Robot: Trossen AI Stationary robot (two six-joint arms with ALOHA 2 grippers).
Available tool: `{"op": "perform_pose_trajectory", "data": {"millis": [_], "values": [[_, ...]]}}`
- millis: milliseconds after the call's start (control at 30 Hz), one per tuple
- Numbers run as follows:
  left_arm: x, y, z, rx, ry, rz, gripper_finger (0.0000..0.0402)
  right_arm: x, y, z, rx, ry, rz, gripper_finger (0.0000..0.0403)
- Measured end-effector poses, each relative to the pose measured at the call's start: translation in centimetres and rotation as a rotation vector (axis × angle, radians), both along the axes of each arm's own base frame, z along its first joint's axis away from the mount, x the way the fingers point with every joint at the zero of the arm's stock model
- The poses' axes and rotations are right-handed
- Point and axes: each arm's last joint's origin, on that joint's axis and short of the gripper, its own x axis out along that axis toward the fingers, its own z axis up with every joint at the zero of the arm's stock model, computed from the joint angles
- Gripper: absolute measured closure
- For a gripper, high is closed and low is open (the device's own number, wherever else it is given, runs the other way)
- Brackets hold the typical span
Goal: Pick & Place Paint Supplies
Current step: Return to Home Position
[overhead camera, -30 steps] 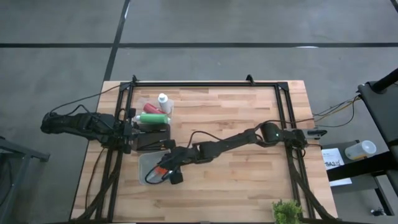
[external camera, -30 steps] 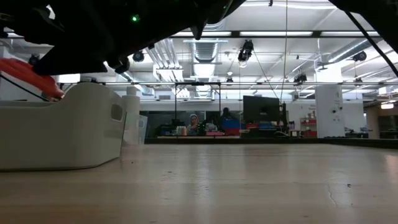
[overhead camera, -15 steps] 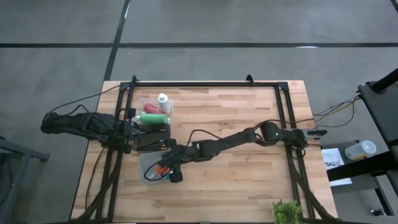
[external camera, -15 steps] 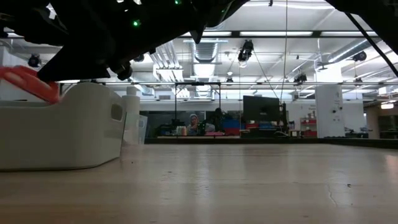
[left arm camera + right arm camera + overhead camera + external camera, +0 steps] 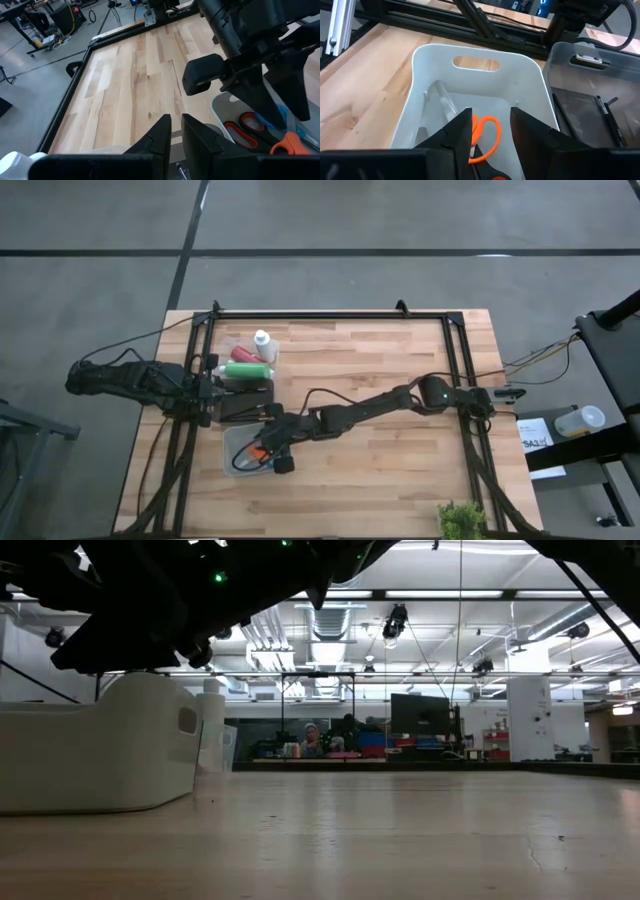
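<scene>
Three paint bottles stand close together at the table's far left: a white one point(image 5: 263, 343), a red one point(image 5: 242, 352) and a green one point(image 5: 247, 370) lying on its side. My right gripper point(image 5: 263, 452) point(image 5: 490, 117) hangs open over a white bin point(image 5: 232, 442) point(image 5: 475, 50). Orange-handled scissors point(image 5: 486, 131) point(image 5: 287, 146) lie on the bin's bottom below its fingers. My left gripper point(image 5: 213, 393) point(image 5: 176, 122) waits at the table's left edge with its fingers nearly together and nothing between them.
A clear box point(image 5: 592, 95) point(image 5: 245, 405) with thin dark sticks in it stands beside the bin, between the bin and the bottles. Red-handled scissors point(image 5: 245, 131) also lie in the bin. A black frame point(image 5: 330, 315) runs around the table. Bare wood lies to the right.
My right gripper has opened over the white bin without shifting. The orange-handled scissors that it held above the rim have dropped into the bin; in the low view their orange handle has sunk out of sight behind the bin's wall.
</scene>
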Motion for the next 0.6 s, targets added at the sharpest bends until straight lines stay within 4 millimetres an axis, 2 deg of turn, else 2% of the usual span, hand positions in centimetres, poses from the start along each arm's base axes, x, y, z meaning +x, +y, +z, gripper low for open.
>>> {"op": "perform_pose_trajectory", "data": {"millis": [100, 300, 467, 600], "values": [[0.0, 0.0, 0.0, 0.000, 0.000, 0.000, 0.0351, -0.1, 0.4, 0.5, 0.016, -0.014, 0.015, 0.0271], [0.0, 0.0, 0.0, 0.000, 0.000, 0.000, 0.0351, -0.7, 0.8, 3.9, 0.079, -0.098, 0.150, 0.0271], [0.0, 0.0, 0.0, 0.000, 0.000, 0.000, 0.0351, -1.2, 1.3, 5.2, 0.070, -0.115, 0.172, 0.0271], [0.0, 0.0, 0.0, 0.000, 0.000, -0.001, 0.0351, -2.1, 2.0, 7.0, 0.034, -0.184, 0.210, 0.0271]]}}
